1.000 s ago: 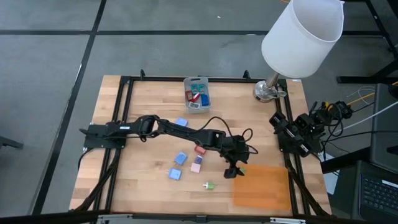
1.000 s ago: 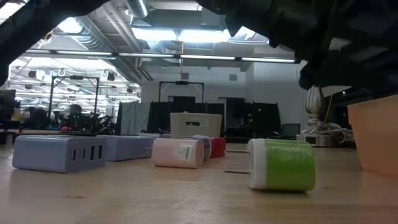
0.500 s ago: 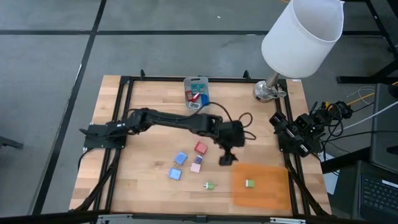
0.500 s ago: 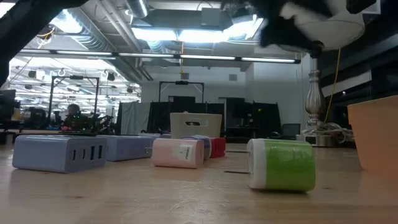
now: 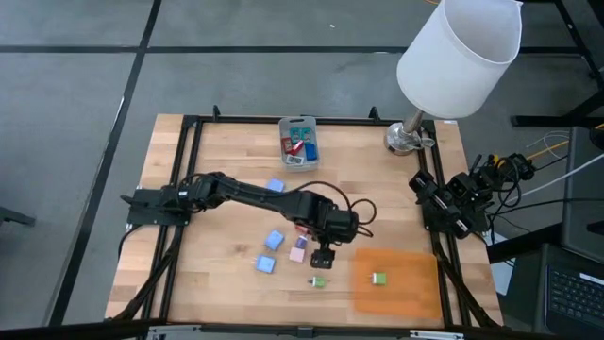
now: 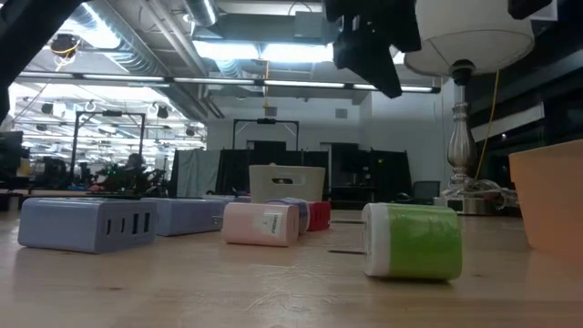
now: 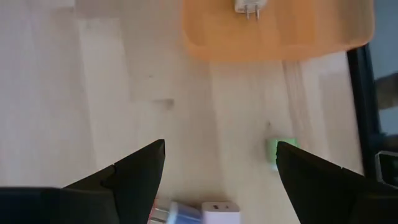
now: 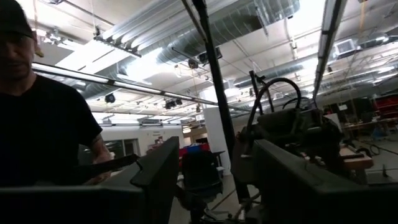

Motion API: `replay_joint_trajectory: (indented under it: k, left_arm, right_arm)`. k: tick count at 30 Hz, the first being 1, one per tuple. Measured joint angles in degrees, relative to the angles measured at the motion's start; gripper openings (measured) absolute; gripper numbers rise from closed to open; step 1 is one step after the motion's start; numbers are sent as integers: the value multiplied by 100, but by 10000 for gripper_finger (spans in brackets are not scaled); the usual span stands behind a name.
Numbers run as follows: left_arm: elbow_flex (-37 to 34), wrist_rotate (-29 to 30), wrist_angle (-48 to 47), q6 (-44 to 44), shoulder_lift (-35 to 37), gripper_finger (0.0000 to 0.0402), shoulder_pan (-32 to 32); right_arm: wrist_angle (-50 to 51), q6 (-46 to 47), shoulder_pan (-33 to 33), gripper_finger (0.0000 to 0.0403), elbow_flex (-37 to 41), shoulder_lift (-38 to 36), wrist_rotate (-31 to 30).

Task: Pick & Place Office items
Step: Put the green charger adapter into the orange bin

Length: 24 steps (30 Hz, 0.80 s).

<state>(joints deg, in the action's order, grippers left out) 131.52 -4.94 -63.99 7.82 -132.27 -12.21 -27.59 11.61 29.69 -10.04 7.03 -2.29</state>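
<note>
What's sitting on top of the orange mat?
One small green and white piece lies on the orange mat, its prongs showing in the left wrist view. The rest of the mat looks bare. Whatever is under the mat is hidden.

Wooden table (image 5: 226, 151) carries scattered office items (image 5: 274, 241), orange mat (image 5: 411, 293), bin (image 5: 299, 142), lamp (image 5: 409, 135)
</note>
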Motion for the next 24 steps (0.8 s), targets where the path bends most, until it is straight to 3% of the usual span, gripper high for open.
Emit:
replay_joint_trajectory:
  k: [8,14,24]
  left_arm:
    - [0,204,315,1275,-269,301,-411]
    - [-2,405,506,1765,-672,301,-884]
    - [-7,1375,248,2297,-772,301,-1278]
  right_arm:
    - [92,352,0,201,0,0,190]
    - [105,534,0,201,0,0,289]
    - [107,879,0,200,0,0,554]
